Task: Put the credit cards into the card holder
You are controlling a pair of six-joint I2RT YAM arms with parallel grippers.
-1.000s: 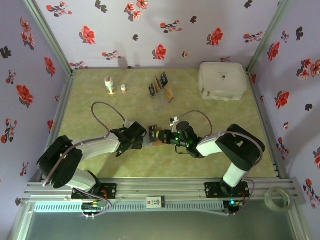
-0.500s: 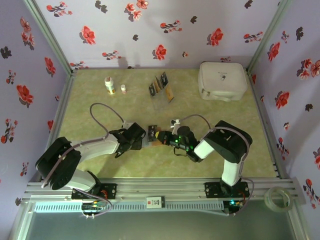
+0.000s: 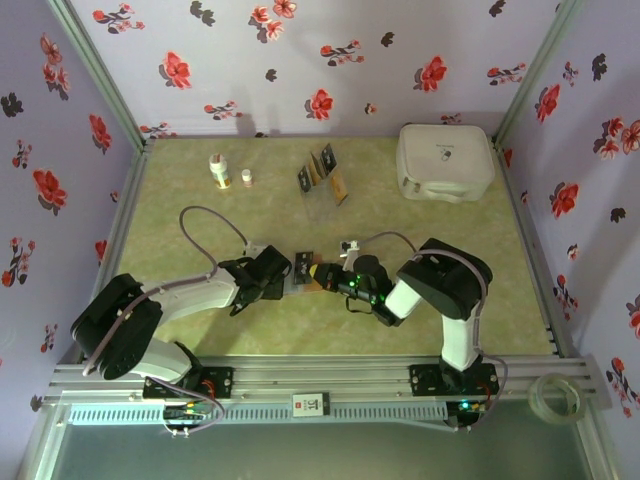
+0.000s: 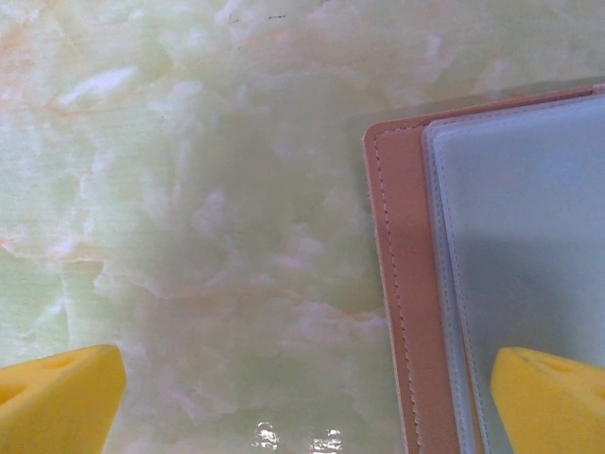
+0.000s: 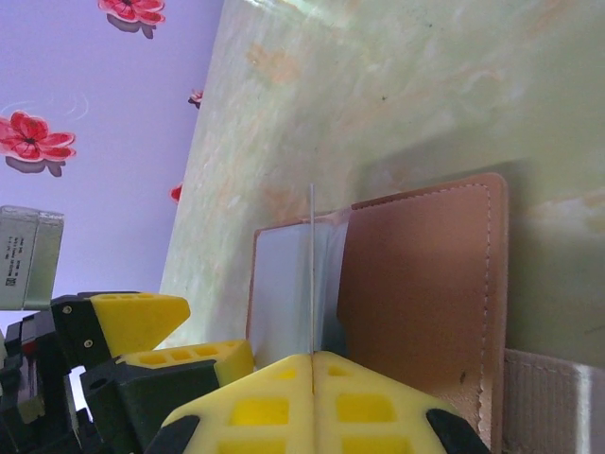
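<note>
1. Saw a pale green, marble-patterned tabletop (image 3: 170, 200) boxed in by lilac walls (image 3: 230, 40) printed with red and black flowers.
2. Found the small reddish-brown leather-like card holder (image 5: 425, 274) lying open and flat near the middle of that surface, between the 2 grippers, grey-blue lining facing up.
3. Noted the left gripper (image 4: 302, 407) spread wide, low over the table, with 1 yellow finger (image 4: 548, 397) over the lining at the holder's edge and the other over bare green.
4. Noted the right gripper (image 5: 312, 364) pinched tight on a thin credit card (image 5: 311, 246), seen edge-on and upright over the lining; could not judge any entry into a pocket.
5. Spotted along the far side a slotted wood-and-clear card rack (image 3: 322, 180) holding more dark cards, 2 small bottles (image 3: 219, 171) to its left, and a large white rounded case (image 3: 445, 162) in the far right corner.
6. Spotted a clear tape roll (image 3: 558, 395) beyond the near right end of the table.
</note>
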